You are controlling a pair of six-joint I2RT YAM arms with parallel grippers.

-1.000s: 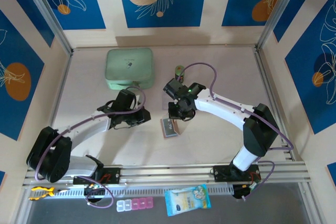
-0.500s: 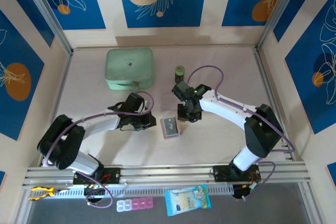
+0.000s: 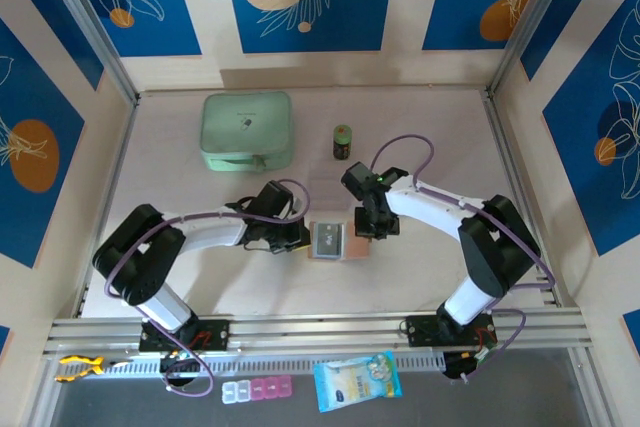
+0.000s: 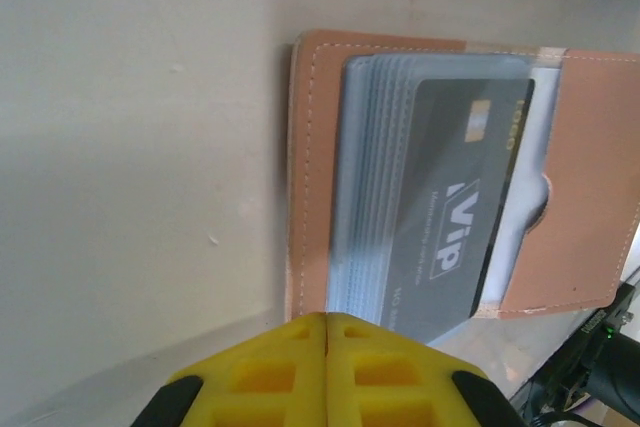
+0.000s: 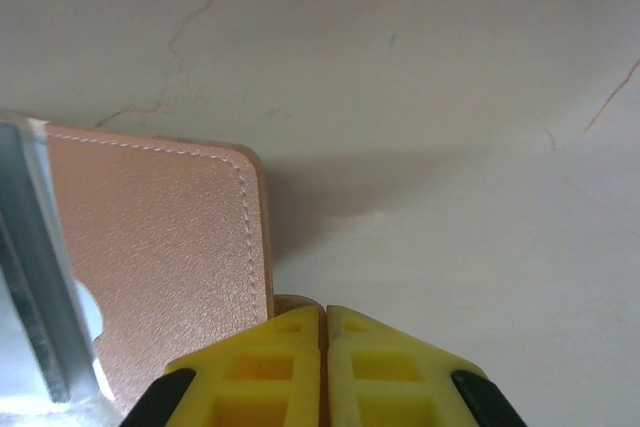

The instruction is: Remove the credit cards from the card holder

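- The salmon-pink leather-like folding card holder (image 3: 329,240) is laid open on the pale table (image 3: 460,127), and is turned squarer to the arms than a second ago.
- The left gripper (image 3: 297,237) has been brought up to its left edge and the right gripper (image 3: 372,230) to its right edge.
- The left jaws are pressed fully together, with nothing held; the right jaws are closed on a brown tab at the holder's right edge.
- A dark credit card marked "VIP" (image 4: 455,217) is seen inside clear sleeves; any cards behind it are covered.
- The small green-capped bottle (image 3: 342,141), earlier half hidden by the right arm, is now uncovered.
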